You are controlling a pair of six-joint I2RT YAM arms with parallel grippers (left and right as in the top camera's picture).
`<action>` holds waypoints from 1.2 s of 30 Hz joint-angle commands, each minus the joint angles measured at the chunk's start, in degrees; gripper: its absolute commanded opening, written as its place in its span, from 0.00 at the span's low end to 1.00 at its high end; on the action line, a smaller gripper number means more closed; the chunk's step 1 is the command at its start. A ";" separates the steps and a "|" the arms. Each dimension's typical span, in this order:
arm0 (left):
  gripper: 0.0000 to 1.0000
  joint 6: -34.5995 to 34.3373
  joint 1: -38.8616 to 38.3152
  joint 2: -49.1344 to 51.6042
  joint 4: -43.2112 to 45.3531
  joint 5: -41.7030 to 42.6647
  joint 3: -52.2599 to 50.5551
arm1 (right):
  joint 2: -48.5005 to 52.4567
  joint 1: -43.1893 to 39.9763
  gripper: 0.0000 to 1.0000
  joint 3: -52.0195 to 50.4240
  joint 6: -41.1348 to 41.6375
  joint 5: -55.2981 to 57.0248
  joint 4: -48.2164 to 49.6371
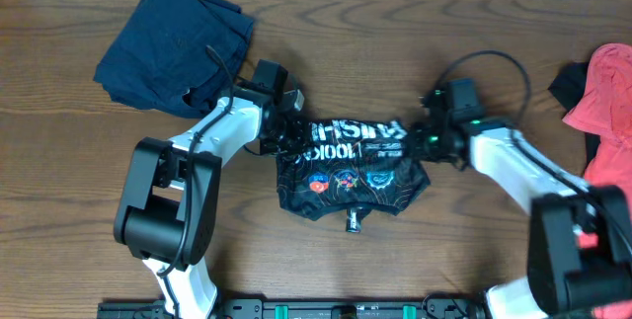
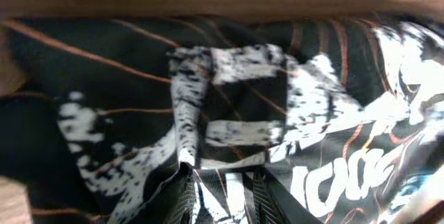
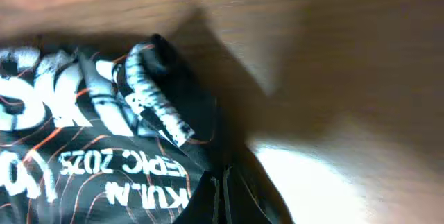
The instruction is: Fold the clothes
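The clothes (image 1: 351, 166), a black jersey with orange contour lines, white lettering and round coloured badges, lie bunched in a rough rectangle mid-table. My left gripper (image 1: 288, 139) is at its upper left corner. In the left wrist view its jaws (image 2: 222, 182) are part open at a raised fold of the printed cloth (image 2: 229, 113). My right gripper (image 1: 423, 141) sits at the jersey's upper right corner. The right wrist view shows its fingers (image 3: 223, 182) pressed together beside the black cloth (image 3: 104, 161). Whether cloth is pinched there I cannot tell.
A navy-blue garment (image 1: 173, 47) lies crumpled at the back left, close behind my left arm. A coral-red garment (image 1: 607, 102) lies at the right edge. A small dark object (image 1: 353, 223) sits at the jersey's near edge. Bare wooden table (image 1: 464, 240) surrounds the jersey.
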 commanded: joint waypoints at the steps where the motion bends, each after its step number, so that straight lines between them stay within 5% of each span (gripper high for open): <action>1: 0.31 1.86 2.01 1.03 -1.18 -1.11 0.55 | -3.15 -2.49 0.01 0.17 1.20 1.62 -1.97; 3: 0.31 1.88 2.67 0.66 -1.42 -0.48 0.55 | -3.39 -2.93 0.10 0.17 0.85 1.60 -2.73; 7: 0.31 2.19 2.95 -2.05 -1.97 0.76 0.55 | -3.39 -2.97 0.45 0.17 0.85 0.48 -1.75; 9: 0.31 2.29 2.95 -3.34 -2.01 0.72 0.55 | -3.39 -2.97 0.50 0.17 0.83 0.04 -0.94; 15: 0.56 2.29 2.95 -7.34 -3.43 0.68 0.55 | -3.50 -2.71 0.30 0.20 -5.03 -11.89 2.45; 17: 0.57 2.34 2.95 -8.00 -5.03 0.57 0.55 | -3.87 -2.69 0.17 0.20 -7.43 -17.70 3.48; 19: 0.57 3.30 2.95 -8.31 -7.10 -0.37 0.55 | -4.26 -2.49 0.13 0.20 -9.55 -21.38 4.35; 22: 0.59 3.34 2.95 -8.17 -11.56 -7.58 0.52 | -4.39 -1.64 0.16 0.17 -9.42 -22.18 3.80; 26: 0.79 3.34 2.97 -8.17 -14.14 -15.52 -0.44 | -4.15 1.84 0.24 0.11 -9.20 -20.00 1.62; 36: 0.98 4.59 4.07 -8.15 -10.62 -11.98 -4.59 | 3.32 12.37 0.16 -0.31 3.34 -5.38 1.42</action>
